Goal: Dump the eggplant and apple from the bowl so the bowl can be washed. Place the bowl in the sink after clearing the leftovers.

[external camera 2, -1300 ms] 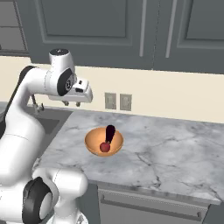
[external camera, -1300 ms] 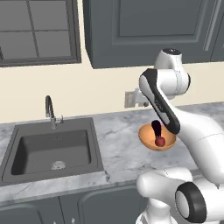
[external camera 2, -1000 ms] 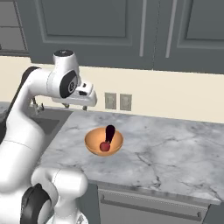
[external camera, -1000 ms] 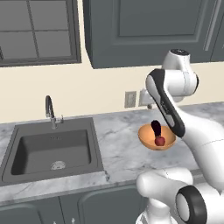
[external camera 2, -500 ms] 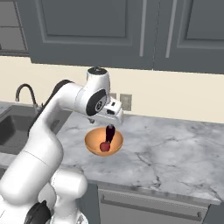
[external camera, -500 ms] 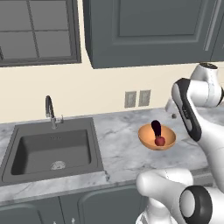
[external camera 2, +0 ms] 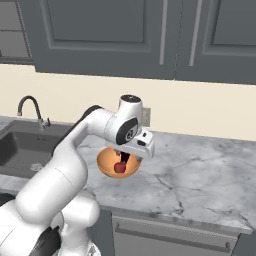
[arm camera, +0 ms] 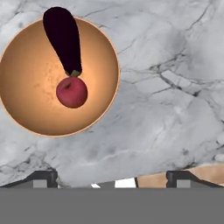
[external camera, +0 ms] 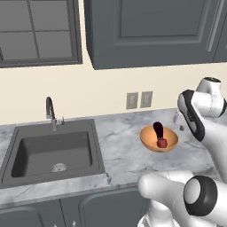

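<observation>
End effector (arm camera: 112, 177) above tabletop (arm camera: 175, 100), fingers spread apart, empty; bowl (arm camera: 30, 105) with eggplant (arm camera: 62, 37) touching apple (arm camera: 71, 92) up-left in hand view

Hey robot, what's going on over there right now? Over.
Gripper open, above counter beside bowl. Eggplant and apple in the bowl. Sink free. Nothing blocking.

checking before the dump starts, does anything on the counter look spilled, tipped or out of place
Nothing stands out. The bowl sits upright on the marble counter, with the eggplant and the apple both inside it, the eggplant's stem end touching the apple. No spill shows around it. The sink is right of nothing odd; its basin holds only the drain.
</observation>
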### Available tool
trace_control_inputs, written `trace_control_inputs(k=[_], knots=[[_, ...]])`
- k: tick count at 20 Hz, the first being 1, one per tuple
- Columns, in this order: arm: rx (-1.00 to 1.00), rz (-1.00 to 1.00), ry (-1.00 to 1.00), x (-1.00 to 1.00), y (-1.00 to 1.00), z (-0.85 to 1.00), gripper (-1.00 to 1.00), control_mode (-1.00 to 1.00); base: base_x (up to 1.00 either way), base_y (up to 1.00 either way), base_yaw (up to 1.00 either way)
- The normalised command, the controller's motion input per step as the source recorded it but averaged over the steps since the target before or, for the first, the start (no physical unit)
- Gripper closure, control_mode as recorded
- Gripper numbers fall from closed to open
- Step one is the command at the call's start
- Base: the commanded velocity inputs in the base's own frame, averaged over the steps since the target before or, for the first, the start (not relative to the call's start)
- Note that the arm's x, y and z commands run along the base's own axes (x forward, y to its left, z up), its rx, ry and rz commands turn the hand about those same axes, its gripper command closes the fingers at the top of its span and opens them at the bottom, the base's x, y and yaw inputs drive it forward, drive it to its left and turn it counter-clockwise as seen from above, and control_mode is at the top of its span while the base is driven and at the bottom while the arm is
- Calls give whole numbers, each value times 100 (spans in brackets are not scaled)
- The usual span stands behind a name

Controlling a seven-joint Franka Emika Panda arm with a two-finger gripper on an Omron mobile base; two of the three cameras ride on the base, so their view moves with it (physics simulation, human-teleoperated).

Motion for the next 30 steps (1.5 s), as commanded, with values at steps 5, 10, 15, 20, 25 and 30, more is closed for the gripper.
trace_control_inputs(k=[5,10,15,20,25,30], knots=[[1,-9,25,35,-1,-71,-100,-100,0,0,0],[5,-7,12,25,-3,-65,-100,-100,0,0,0],[19,-10,0,3,-15,-41,-100,-100,0,0,0],[5,-2,0,0,0,-9,-100,-100,0,0,0],[3,-1,0,4,0,-13,-100,-100,0,0,0],[4,-3,-2,23,0,-13,-100,-100,0,0,0]])
